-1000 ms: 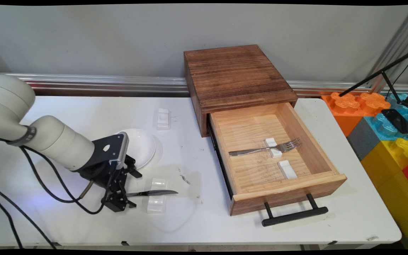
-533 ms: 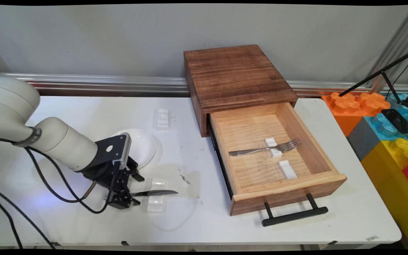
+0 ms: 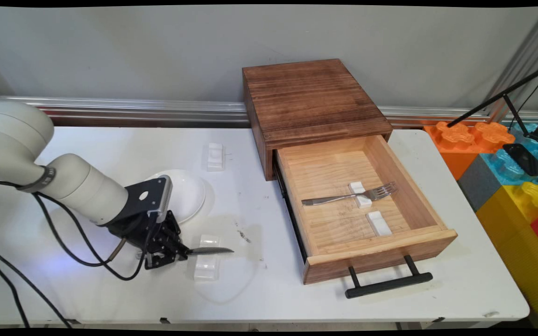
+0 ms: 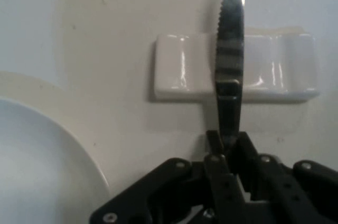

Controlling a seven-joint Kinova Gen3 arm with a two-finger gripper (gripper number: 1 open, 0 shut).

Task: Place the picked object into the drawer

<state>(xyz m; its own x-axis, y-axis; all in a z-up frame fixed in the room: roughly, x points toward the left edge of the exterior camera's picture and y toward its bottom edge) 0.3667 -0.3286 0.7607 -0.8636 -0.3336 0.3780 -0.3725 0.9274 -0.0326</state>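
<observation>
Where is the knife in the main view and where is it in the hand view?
Main view: the knife lies lower left on the table, blade pointing right across a white rest, handle in the gripper.
Hand view: the knife runs up the centre right, from the fingers to the top edge.
Shared landmark: the white rest under the blade.

My gripper [image 3: 175, 249] clamps the knife [image 3: 210, 251] over the white rest [image 3: 207, 256] | plate [image 3: 189, 196] close behind | bare table [image 3: 259, 219] runs rightward to the open drawer [image 3: 343, 233] | drawer's open top allows entry.
</observation>
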